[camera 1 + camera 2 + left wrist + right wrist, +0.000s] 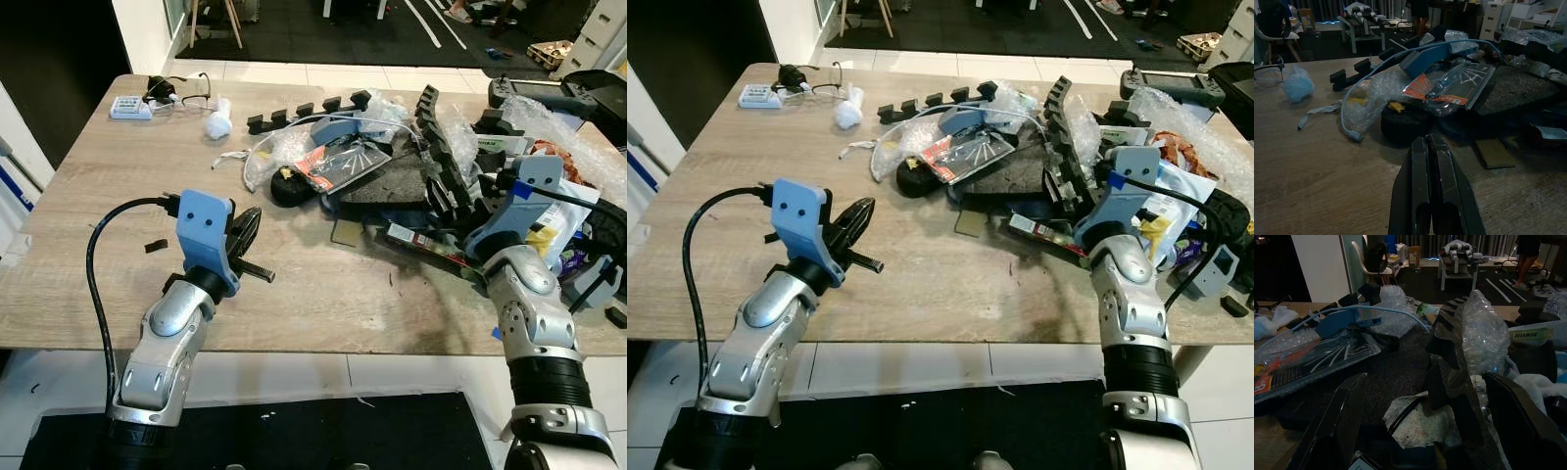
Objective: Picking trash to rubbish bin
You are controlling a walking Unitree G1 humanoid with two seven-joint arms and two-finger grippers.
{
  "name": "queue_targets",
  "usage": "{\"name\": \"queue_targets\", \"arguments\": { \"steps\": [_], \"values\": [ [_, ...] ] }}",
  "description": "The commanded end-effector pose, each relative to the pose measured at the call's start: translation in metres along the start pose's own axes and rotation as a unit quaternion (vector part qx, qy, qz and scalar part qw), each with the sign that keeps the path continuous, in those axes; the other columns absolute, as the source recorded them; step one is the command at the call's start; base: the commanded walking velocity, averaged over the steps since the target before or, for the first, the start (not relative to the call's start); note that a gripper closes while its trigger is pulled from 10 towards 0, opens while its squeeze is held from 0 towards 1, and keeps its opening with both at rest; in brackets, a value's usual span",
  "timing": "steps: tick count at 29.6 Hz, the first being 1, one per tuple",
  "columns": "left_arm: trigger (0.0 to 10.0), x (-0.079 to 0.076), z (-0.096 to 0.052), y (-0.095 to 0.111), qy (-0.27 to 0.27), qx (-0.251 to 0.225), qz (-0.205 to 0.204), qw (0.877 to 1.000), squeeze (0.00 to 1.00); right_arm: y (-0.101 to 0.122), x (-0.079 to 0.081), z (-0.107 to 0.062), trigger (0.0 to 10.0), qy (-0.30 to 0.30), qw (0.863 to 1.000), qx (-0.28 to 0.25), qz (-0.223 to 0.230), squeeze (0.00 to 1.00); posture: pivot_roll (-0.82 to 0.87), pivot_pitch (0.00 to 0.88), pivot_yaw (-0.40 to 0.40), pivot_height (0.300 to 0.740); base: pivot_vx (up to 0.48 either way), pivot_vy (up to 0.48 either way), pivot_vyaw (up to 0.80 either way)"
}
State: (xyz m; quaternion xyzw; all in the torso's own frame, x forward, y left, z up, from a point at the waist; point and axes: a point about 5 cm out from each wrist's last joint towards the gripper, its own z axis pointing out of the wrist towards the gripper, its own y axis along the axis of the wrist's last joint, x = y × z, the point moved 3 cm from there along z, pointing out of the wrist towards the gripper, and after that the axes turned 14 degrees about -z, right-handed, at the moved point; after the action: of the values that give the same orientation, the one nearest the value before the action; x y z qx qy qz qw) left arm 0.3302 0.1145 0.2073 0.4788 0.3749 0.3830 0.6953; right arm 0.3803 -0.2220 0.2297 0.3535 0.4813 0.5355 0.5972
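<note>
Between spread fingers of right gripper [1425, 431]: crumpled white paper [1425, 423], jagged black foam strip [1449, 347], bubble wrap [1484, 338] behind. Left gripper [245, 233] pinched closed, empty, above bare wood-grain table [323, 284]; round black foam piece [1408, 122] just ahead.

Trash heap [392, 166] spread over desk [118, 196] far-right half, bubble wrap [279, 152], red-labelled packet [343, 162], black foam slab [402, 181], crumpled white tissue [217, 124] lying apart at left
</note>
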Motion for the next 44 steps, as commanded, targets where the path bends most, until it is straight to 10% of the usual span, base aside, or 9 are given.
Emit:
{"name": "queue_targets", "arguments": {
  "steps": [1, 16, 44],
  "values": [
    [10.0, -0.0003, -0.0017, -0.0048, -0.003, 0.009, 0.004, 1.000, 0.00, -0.0029, 0.0011, -0.0020, 10.0, 0.002, 1.000, 0.004, 0.001, 0.00, 0.00, 0.144, -0.026, 0.740, 0.000, -0.450, 0.00],
    [10.0, 0.0007, -0.0023, -0.0050, 0.001, 0.011, -0.001, 1.000, 0.00, -0.0031, 0.0012, -0.0027, 10.0, 0.002, 1.000, 0.006, 0.002, 0.00, 0.00, 0.155, -0.024, 0.740, 0.000, -0.467, 0.00],
    [10.0, 0.0068, -0.0007, -0.0054, 0.019, 0.014, 0.000, 1.000, 0.00, 0.0033, 0.0006, -0.0015, 10.0, -0.001, 1.000, -0.010, 0.005, 0.00, 0.00, 0.156, -0.022, 0.740, 0.000, 0.099, 0.00]
  ]
}}
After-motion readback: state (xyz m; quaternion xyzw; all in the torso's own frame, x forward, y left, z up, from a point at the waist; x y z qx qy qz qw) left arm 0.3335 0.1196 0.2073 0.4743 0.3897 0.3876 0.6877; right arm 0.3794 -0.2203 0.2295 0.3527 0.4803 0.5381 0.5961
